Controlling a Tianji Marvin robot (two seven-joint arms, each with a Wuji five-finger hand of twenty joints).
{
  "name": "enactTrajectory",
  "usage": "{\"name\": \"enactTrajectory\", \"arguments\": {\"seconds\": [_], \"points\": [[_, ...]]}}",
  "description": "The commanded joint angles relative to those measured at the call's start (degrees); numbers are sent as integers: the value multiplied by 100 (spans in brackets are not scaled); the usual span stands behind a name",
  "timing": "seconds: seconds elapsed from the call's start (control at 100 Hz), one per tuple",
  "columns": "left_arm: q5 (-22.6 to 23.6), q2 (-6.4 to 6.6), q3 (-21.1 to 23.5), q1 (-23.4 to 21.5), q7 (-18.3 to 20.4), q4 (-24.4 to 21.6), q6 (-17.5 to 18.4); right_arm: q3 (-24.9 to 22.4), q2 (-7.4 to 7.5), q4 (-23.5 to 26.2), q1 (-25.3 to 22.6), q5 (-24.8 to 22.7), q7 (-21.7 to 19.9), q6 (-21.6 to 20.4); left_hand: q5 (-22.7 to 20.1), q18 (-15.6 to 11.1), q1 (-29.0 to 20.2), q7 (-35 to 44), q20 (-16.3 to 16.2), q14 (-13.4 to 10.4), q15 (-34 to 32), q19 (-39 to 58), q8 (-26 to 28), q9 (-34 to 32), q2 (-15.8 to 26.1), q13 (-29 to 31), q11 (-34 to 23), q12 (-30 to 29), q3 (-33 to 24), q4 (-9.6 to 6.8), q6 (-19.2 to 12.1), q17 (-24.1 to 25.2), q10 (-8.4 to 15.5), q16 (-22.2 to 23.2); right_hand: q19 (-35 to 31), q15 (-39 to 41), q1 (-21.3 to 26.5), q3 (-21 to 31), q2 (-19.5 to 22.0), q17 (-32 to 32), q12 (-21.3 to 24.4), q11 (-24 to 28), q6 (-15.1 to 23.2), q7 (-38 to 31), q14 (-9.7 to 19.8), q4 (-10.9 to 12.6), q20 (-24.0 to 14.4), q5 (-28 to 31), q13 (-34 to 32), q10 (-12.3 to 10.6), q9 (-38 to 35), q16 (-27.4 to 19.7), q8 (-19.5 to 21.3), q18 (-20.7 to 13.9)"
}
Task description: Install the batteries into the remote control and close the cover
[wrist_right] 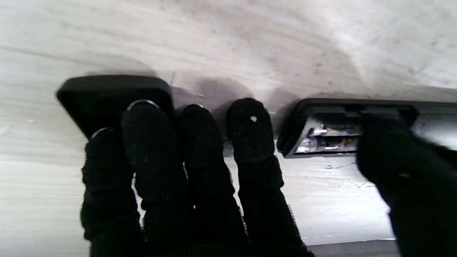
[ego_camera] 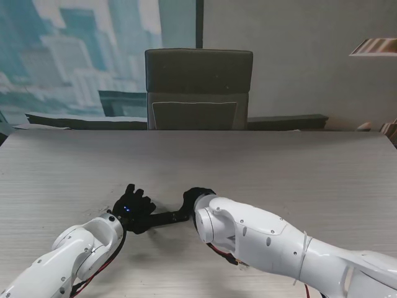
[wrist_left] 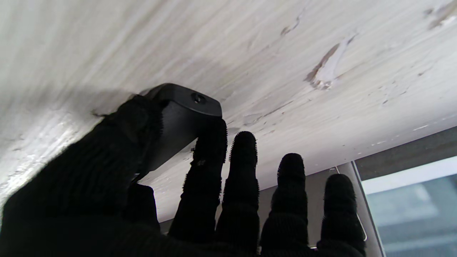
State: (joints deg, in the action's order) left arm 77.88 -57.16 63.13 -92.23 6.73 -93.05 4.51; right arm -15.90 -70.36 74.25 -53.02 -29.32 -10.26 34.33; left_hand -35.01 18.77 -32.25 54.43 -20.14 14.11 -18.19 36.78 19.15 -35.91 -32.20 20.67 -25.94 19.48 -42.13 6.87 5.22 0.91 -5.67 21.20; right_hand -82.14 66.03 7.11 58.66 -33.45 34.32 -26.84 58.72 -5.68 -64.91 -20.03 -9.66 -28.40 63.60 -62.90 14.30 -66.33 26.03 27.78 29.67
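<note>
1. My left hand (ego_camera: 132,208) lies palm down on the tabletop (ego_camera: 279,167), clamped on one end of the black remote control (wrist_left: 182,117): in the left wrist view the thumb and index finger pinch that end between them, while the other three fingers stretch out straight beyond it.
2. From the stand, the remote control runs along the tabletop from my left hand across to my right hand (ego_camera: 197,197), which sits just beside it.
3. In the right wrist view the remote's open battery compartment (wrist_right: 330,141) lies between my right thumb and fingers, with something metallic glinting inside; I cannot tell whether batteries are seated.
4. The battery cover (wrist_right: 114,98), a separate black piece, lies flat on the tabletop under my two outer right fingertips (wrist_right: 250,125).
5. Only my two outer right fingers are over the cover; whether they actually grip it I cannot tell.
</note>
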Motion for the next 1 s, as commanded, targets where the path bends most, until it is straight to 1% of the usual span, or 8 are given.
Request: {"name": "enactTrajectory", "arguments": {"seconds": [0.0,0.08,0.23,0.33,0.44,0.58,0.72,0.99], "points": [[4,17,-35,-77,145,97,4,123,7,-161,-150,68,-194,43,-590,75,-690,656,93,-18,17,47,250,60,214,10,13,47,-426,-388,-1061,39,40,-62,9,-60,252,137,-106,20,-26,-109,-35,868,100,-31,-57,-330,-83,86,18,43,-79,46],[4,17,-32,-79,145,95,3,209,-18,-208,-96,44,-210,88,-590,75,-692,657,93,-10,15,47,251,65,220,10,13,47,-429,-389,-1058,39,42,-61,-17,-29,630,248,-99,92,-18,-91,-2,816,109,36,-65,-267,-179,57,-68,43,-72,43],[1,16,-35,-79,139,100,-4,314,-37,-251,-38,-14,-244,112,-592,75,-691,657,93,-18,18,47,250,64,217,7,13,47,-429,-389,-1053,39,41,-63,-54,-3,921,473,-1,209,-10,-68,65,742,148,100,-66,-170,-292,17,-187,27,-67,24],[0,16,-34,-80,147,97,0,274,-21,-212,-69,-6,-230,111,-590,69,-690,657,92,-18,18,50,250,66,218,7,14,47,-429,-388,-1053,36,37,-63,-44,-13,646,314,56,185,0,-93,52,768,146,43,-56,-221,-256,25,-135,11,-89,13],[6,17,-28,-84,155,92,-1,178,110,36,-127,-28,-303,69,-592,72,-691,658,92,-10,18,48,251,63,219,5,14,47,-428,-388,-1055,40,39,-62,65,-141,142,-307,286,-93,2,-175,-40,946,126,55,-30,-548,84,98,220,7,-140,-47],[14,17,-26,-85,155,90,0,-166,285,411,-376,-240,-247,-138,-589,71,-692,658,93,-20,17,47,251,69,217,8,15,46,-426,-387,-1063,41,36,-62,566,-480,-18,-685,470,-602,59,-350,-96,1256,134,93,144,-1070,512,137,638,5,-242,-53],[24,18,-11,-99,167,77,7,-608,451,849,-690,-584,-143,-376,-588,73,-691,657,93,-18,21,47,252,68,219,1,14,47,-424,-387,-1066,39,36,-64,943,-699,22,-777,545,-878,114,-462,-147,1447,126,129,308,-1268,687,154,803,8,-349,20],[30,19,-15,-95,170,73,21,-1482,690,1532,-1328,-1678,89,-801,-585,74,-688,657,92,-12,16,48,253,65,223,10,13,47,-422,-388,-1056,37,39,-61,979,-777,226,-619,459,-857,144,-504,-104,1461,150,204,350,-1207,623,120,761,16,-388,28]]}}
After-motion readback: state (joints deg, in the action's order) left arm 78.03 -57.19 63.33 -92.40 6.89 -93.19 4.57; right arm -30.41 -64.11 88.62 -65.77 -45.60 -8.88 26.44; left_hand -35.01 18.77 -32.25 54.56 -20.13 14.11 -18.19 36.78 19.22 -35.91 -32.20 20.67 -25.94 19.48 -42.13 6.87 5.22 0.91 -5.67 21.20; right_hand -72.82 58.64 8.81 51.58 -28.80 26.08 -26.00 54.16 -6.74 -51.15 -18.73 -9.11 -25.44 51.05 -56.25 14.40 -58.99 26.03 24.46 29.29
